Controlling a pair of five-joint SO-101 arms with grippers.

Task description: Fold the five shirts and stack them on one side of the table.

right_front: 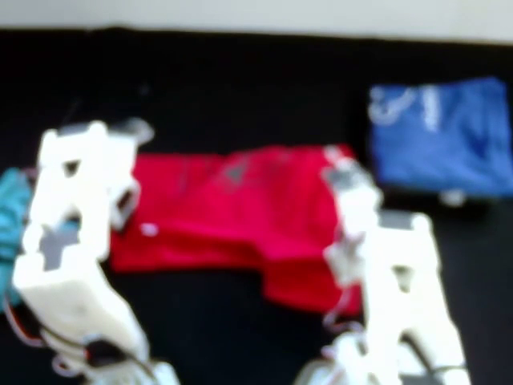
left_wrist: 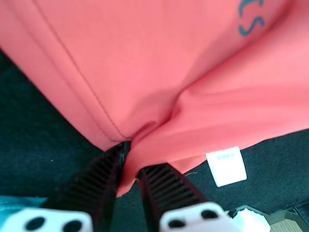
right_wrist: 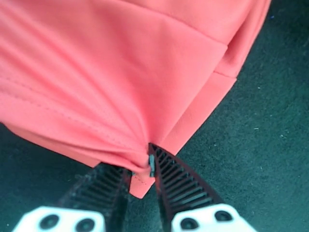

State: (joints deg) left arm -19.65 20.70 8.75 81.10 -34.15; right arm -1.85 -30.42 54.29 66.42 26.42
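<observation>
A red shirt (right_front: 232, 212) lies spread across the middle of the black table (right_front: 240, 80). The left arm's gripper (right_front: 128, 200) sits at the shirt's left edge, and in its wrist view the gripper (left_wrist: 130, 162) is shut on a pinched fold of the red shirt (left_wrist: 159, 72) beside a white tag (left_wrist: 226, 166). At the shirt's right edge is my right gripper (right_front: 341, 188); its wrist view shows the gripper (right_wrist: 142, 169) shut on a bunched corner of the red shirt (right_wrist: 111, 72). A folded blue shirt (right_front: 445, 136) rests at the back right. A teal shirt (right_front: 12, 216) lies at the left edge.
Bare black table surface lies in front of the red shirt between the two arms and along the back. A pale wall strip (right_front: 256, 16) borders the table's far edge.
</observation>
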